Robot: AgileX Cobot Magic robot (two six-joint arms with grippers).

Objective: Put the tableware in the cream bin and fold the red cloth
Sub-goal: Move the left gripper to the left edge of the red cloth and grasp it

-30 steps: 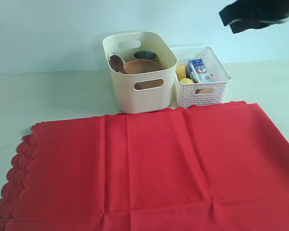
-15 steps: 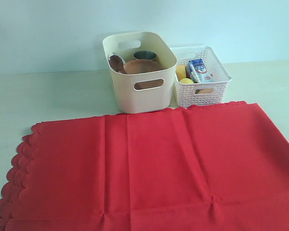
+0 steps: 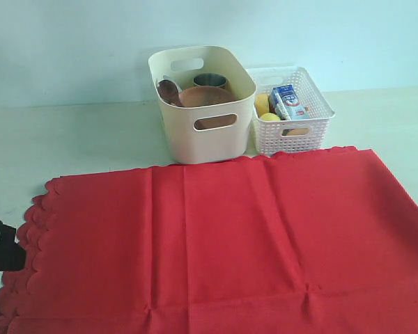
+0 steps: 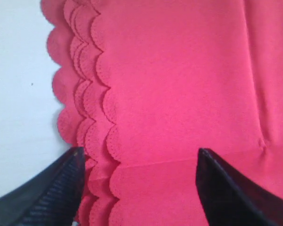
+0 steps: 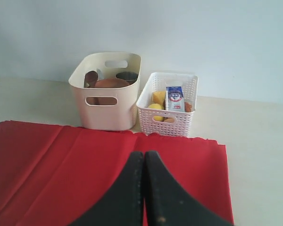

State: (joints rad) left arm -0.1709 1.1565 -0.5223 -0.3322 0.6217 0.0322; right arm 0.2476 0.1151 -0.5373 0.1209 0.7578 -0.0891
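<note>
Red cloth edge, below splayed left gripper

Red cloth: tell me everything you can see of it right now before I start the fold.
The red cloth is bright red fabric, spread flat and unfolded on the pale table, marked by straight crease lines. Its edge beside the open left gripper is scalloped, with several scallop rows overlapping in the left wrist view; contact is unclear. Its far edge reaches the foot of the cream bin and white lattice basket.
</note>
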